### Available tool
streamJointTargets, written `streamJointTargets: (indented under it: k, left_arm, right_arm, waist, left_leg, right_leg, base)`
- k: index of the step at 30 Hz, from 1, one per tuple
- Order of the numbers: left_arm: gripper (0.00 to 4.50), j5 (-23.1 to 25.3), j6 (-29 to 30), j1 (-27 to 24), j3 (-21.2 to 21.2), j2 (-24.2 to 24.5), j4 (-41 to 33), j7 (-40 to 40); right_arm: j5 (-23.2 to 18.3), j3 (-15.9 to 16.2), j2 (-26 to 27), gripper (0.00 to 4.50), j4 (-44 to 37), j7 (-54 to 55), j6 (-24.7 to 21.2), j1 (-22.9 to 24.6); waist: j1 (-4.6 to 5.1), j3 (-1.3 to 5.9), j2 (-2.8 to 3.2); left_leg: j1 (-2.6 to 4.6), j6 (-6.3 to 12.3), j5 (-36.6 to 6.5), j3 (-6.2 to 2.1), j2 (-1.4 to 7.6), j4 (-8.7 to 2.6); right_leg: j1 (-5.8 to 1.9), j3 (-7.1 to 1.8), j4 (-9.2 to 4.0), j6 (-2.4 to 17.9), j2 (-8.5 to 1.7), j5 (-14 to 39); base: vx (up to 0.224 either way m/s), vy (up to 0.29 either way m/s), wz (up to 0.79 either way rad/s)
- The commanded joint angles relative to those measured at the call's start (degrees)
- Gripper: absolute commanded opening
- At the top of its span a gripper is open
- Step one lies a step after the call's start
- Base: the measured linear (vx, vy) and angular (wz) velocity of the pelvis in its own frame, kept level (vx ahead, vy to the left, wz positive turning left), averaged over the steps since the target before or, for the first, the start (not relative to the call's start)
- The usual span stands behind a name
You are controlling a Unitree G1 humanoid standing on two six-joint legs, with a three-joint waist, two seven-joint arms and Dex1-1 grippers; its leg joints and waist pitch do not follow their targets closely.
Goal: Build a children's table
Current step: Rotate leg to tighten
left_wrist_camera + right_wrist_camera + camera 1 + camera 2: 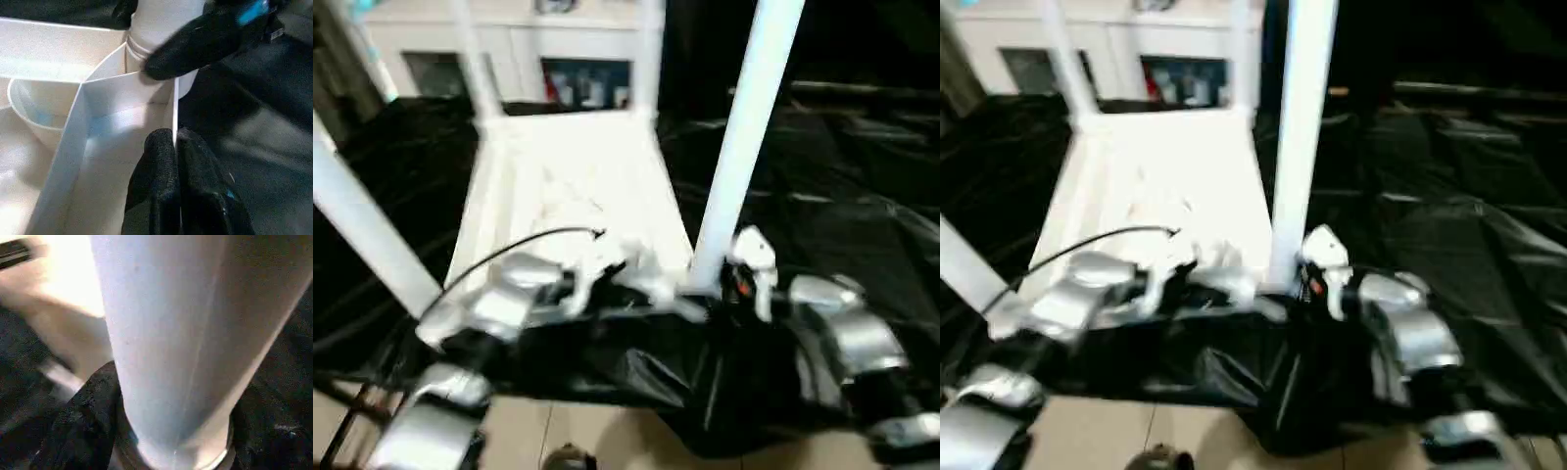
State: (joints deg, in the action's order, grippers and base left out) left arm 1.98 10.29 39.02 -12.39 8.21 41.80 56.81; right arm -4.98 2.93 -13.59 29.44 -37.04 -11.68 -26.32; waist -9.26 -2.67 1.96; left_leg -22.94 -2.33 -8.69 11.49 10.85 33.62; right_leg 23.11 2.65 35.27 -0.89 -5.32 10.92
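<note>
White leg (166, 347) btwn R fingers (80, 431), upright.

The white plastic tabletop (573, 196) lies upside down on the black-draped surface, ribbed underside up, its long side running from near to far. Four white tube legs stand up from its corner sockets: the near-right leg (744, 137) rises slightly tilted, the near-left leg (362, 225) leans out to the left, and the far-left leg (470, 59) and far-right leg (649, 59) stand at the far corners
</note>
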Motion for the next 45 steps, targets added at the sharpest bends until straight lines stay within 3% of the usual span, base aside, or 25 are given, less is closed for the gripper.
streamJointTargets:
  k: [1, 4, 6, 8, 11, 14, 17, 20, 25, 32, 35, 45]
  left_arm:
    - [0.00, -1.94, -2.65, 3.11, 1.41, -3.97, -0.23, -3.79]
    - [0.00, -1.53, -2.45, 5.74, 1.88, -7.81, 2.78, -9.69]
    - [0.00, -0.90, -2.94, 6.82, 1.46, -9.85, 4.48, -12.93]
    - [0.00, -0.37, -3.71, 7.03, 0.63, -10.94, 5.18, -12.89]
    - [0.00, -0.06, -4.97, 7.21, 0.60, -11.48, 6.14, -12.50]
    - [0.00, -0.20, -5.92, 6.84, 0.43, -10.58, 6.09, -10.93]
    - [0.00, -0.66, -6.84, 5.95, 0.19, -8.45, 5.08, -7.44]
    - [0.00, -1.17, -6.85, 5.02, 0.03, -6.82, 3.83, -4.34]
    - [0.00, -3.22, -7.19, 2.00, -0.67, -2.82, -0.44, 5.20]
    - [0.00, -4.63, -5.88, -0.98, -1.74, 1.94, -5.46, 13.85]
    - [0.00, -5.52, -4.48, -2.34, -1.90, 3.81, -8.29, 17.34]
    - [0.00, -6.49, -2.46, -4.22, -2.36, 6.05, -11.44, 20.53]
  right_arm:
    - [1.36, 0.73, 3.24, 2.65, 4.96, 8.62, -4.20, -0.20]
    - [2.57, -0.64, 6.42, 2.65, 7.82, 17.56, -3.66, -1.23]
    - [3.54, -1.02, 8.61, 2.65, 9.40, 21.80, -3.00, -2.16]
    - [4.84, 0.26, 9.72, 2.65, 9.95, 21.44, -1.98, -2.67]
    - [4.17, -0.09, 10.75, 3.35, 9.93, 20.75, -0.43, -3.00]
    - [3.36, 0.59, 10.20, 3.56, 8.79, 18.15, 1.30, -2.98]
    - [3.25, 2.59, 7.73, 3.82, 6.46, 11.86, 3.77, -2.19]
    - [2.65, 3.87, 5.26, 3.82, 4.31, 6.01, 4.84, -1.39]
    - [-0.32, 5.77, -1.57, 3.82, -2.05, -8.59, 6.30, 0.90]
    - [-1.99, 7.17, -9.10, 3.82, -5.76, -21.81, 7.26, 2.55]
    - [-4.19, 7.04, -10.76, 3.67, -7.57, -26.45, 5.14, 2.98]
    - [-6.85, 7.57, -11.43, 3.10, -9.42, -31.03, 2.11, 3.43]
  waist:
    - [0.33, 3.63, -1.09]
    - [0.74, 3.78, -0.71]
    - [0.75, 3.94, -0.78]
    - [0.76, 3.98, -0.79]
    - [0.77, 3.89, -0.79]
    - [0.73, 3.83, -0.83]
    - [0.73, 3.90, -0.82]
    - [0.46, 3.99, -0.97]
    - [-0.10, 3.92, -1.06]
    - [-0.60, 3.76, -1.15]
    - [-0.70, 3.78, -1.12]
    - [-1.53, 3.83, -1.29]
  left_leg:
    - [1.70, -1.02, -16.76, -1.54, 2.09, -4.46]
    - [1.72, -1.10, -16.47, -1.66, 2.05, -4.39]
    - [1.68, -0.47, -15.42, -1.57, 2.09, -4.28]
    - [1.53, 0.27, -14.32, -1.54, 2.00, -4.22]
    - [1.47, 0.96, -14.49, -1.53, 2.01, -4.25]
    - [1.62, 0.77, -16.35, -1.61, 2.13, -4.42]
    - [1.59, 0.94, -15.86, -1.63, 2.18, -4.38]
    - [1.39, 2.63, -13.53, -1.47, 2.20, -4.04]
    - [1.30, 4.31, -12.58, -1.35, 2.50, -3.82]
    - [1.48, 3.55, -14.76, -1.37, 2.78, -3.96]
    - [1.47, 3.63, -14.62, -1.34, 2.82, -3.96]
    - [1.59, 3.31, -13.92, -1.29, 2.84, -3.90]
  right_leg:
    - [-1.76, -1.84, -4.79, 11.14, -3.58, 15.94]
    - [-1.94, -1.86, -4.77, 10.91, -3.61, 13.85]
    - [-2.01, -1.87, -4.65, 10.88, -3.54, 11.37]
    - [-2.25, -1.76, -4.54, 11.23, -3.43, 8.97]
    - [-2.31, -1.73, -4.62, 11.16, -3.46, 9.14]
    - [-2.27, -1.77, -4.90, 10.53, -3.60, 12.20]
    - [-2.29, -1.79, -4.75, 10.65, -3.55, 10.92]
    - [-2.57, -1.75, -4.42, 11.32, -3.54, 7.44]
    - [-2.56, -1.60, -4.11, 12.59, -3.46, 6.48]
    - [-2.23, -1.73, -4.29, 12.92, -3.64, 11.04]
    - [-2.10, -1.77, -4.22, 13.10, -3.58, 10.70]
    - [-1.92, -1.82, -4.10, 13.11, -3.61, 11.01]
  base:
    - [0.000, 0.000, 0.00]
    - [0.000, 0.000, 0.00]
    - [0.000, 0.000, 0.00]
    - [0.000, 0.000, 0.00]
    - [0.000, 0.000, 0.00]
    - [0.000, 0.000, 0.00]
    - [0.000, 0.000, 0.00]
    - [0.000, 0.000, 0.00]
    - [0.000, 0.000, 0.00]
    - [0.000, 0.000, 0.00]
    - [0.000, 0.000, 0.00]
    - [0.000, 0.000, 0.00]
